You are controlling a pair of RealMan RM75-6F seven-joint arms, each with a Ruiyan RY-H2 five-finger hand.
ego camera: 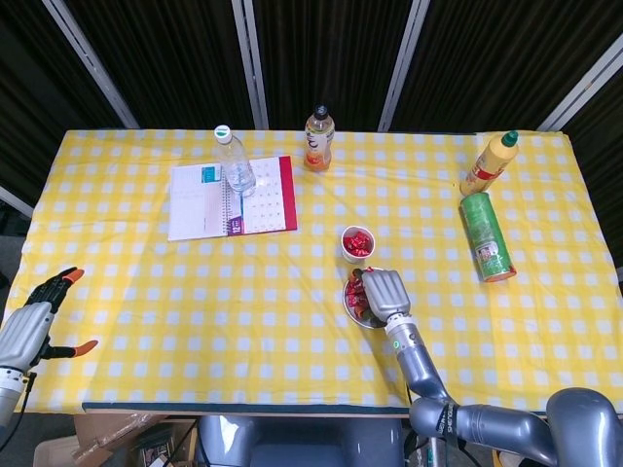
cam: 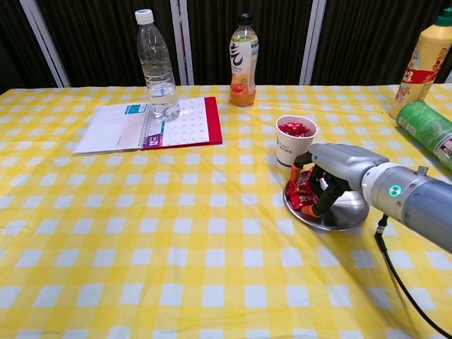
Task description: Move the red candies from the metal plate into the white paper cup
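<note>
The right hand is lowered over the metal plate, palm down, with its fingers curled downward into the pile of red candies. The orange fingertips touch the wrappers at the plate's left side; whether any candy is actually clamped between thumb and fingers cannot be told from either view. In the head view the same right hand covers most of the metal plate, and the red candies show only at the edge just left of the fingers.

The white paper cup stands upright just beyond the fingertips, close beside the plate's far rim and apart from the hand. It already holds red wrappers, visible at its mouth in both views, as at the white paper cup seen from above.

The left hand hangs off the table's near left edge, well apart from plate and cup, fingers spread and holding nothing.

Farther from the fingers: an open notebook with a water bottle standing on it at far left, an orange drink bottle behind the cup, a green can lying on its side to the right, and a yellow squeeze bottle beyond it, all on the yellow checked tablecloth.
</note>
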